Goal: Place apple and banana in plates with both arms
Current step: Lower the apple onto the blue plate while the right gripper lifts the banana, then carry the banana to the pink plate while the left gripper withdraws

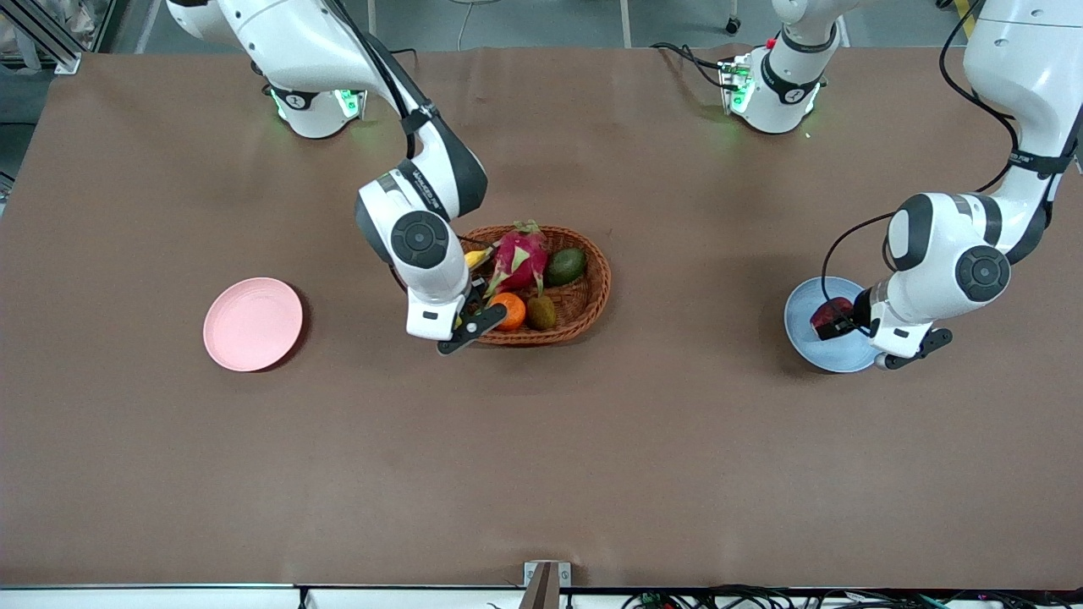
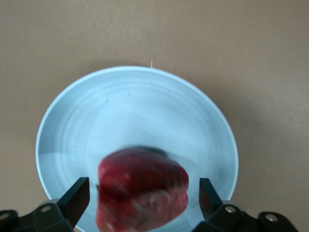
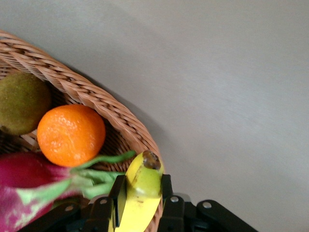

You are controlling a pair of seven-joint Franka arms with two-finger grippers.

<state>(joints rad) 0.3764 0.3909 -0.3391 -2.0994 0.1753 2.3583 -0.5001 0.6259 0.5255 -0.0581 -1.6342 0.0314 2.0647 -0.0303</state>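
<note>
The dark red apple point(image 1: 830, 314) is over the light blue plate point(image 1: 802, 334) at the left arm's end of the table. My left gripper point(image 1: 846, 325) is open around it; in the left wrist view the apple point(image 2: 142, 191) sits between the spread fingers point(image 2: 77, 193) without touching them, just over the plate point(image 2: 135, 111). My right gripper point(image 1: 472, 298) is shut on the yellow banana point(image 1: 476, 257) at the edge of the wicker basket point(image 1: 595, 296). In the right wrist view the banana point(image 3: 140, 188) is clamped between the fingers point(image 3: 117, 193). The pink plate point(image 1: 252, 324) is empty.
The basket holds a pink dragon fruit point(image 1: 520, 254), an orange point(image 1: 508, 310), a brown kiwi point(image 1: 541, 313) and a green avocado point(image 1: 565, 266). The right wrist view shows the orange point(image 3: 71, 135) and the basket rim point(image 3: 96, 101). Brown tabletop lies all round.
</note>
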